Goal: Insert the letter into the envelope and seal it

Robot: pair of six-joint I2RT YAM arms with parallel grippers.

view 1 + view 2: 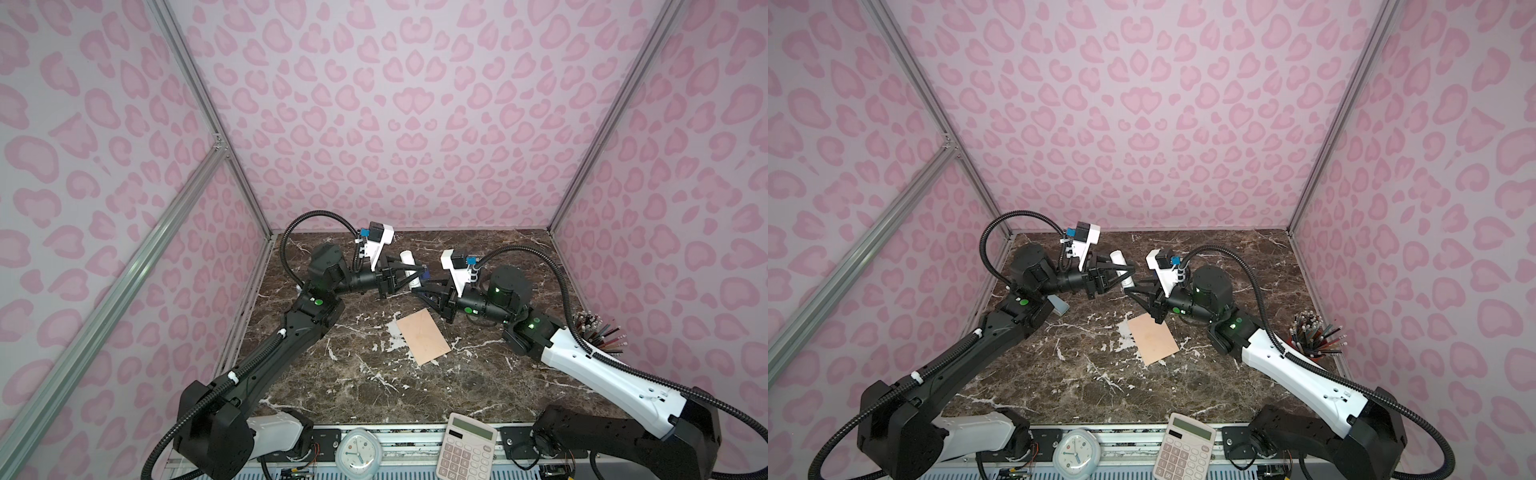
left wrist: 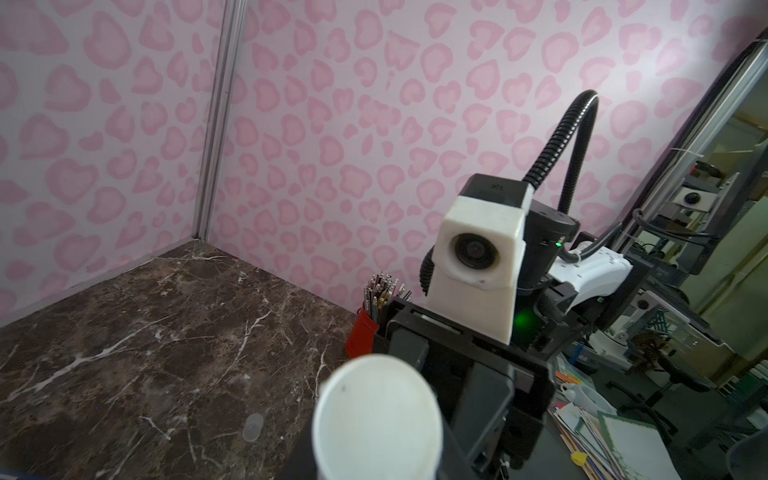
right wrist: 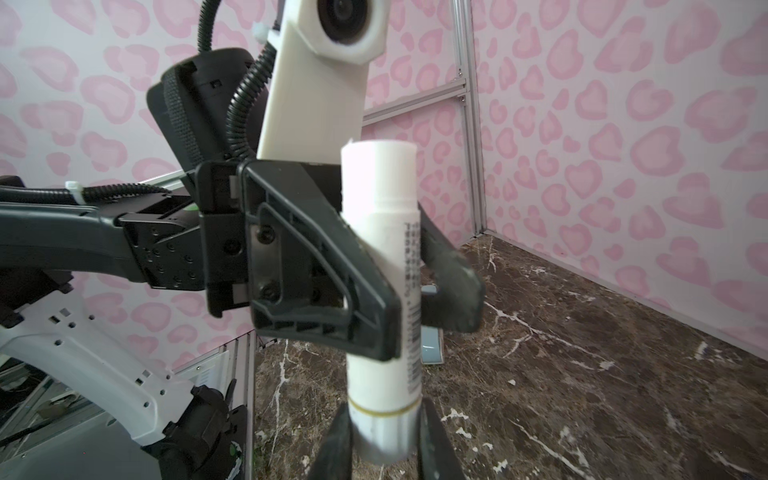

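The peach envelope [image 1: 423, 336] [image 1: 1152, 338] lies flat and closed on the marble table, near the middle, with no gripper touching it. The letter is hidden from view. Behind the envelope, above the table, a white glue stick [image 1: 409, 268] [image 1: 1121, 268] [image 3: 384, 291] is clamped round its middle by my left gripper [image 1: 411, 272] [image 3: 409, 291]. My right gripper [image 1: 417, 286] [image 3: 382, 432] meets it from the opposite side, its fingertips [image 3: 336, 440] pressed on both sides of the stick's grey end. In the left wrist view the stick's round white end [image 2: 376, 419] hides the left jaws.
A red cup of pencils [image 1: 598, 332] [image 2: 365, 332] stands at the right edge. A calculator [image 1: 467, 449] and a small clock [image 1: 357, 455] sit on the front rail. A grey-blue block [image 1: 1059, 305] lies by the left arm. A small clear cap [image 2: 253, 426] lies on the marble.
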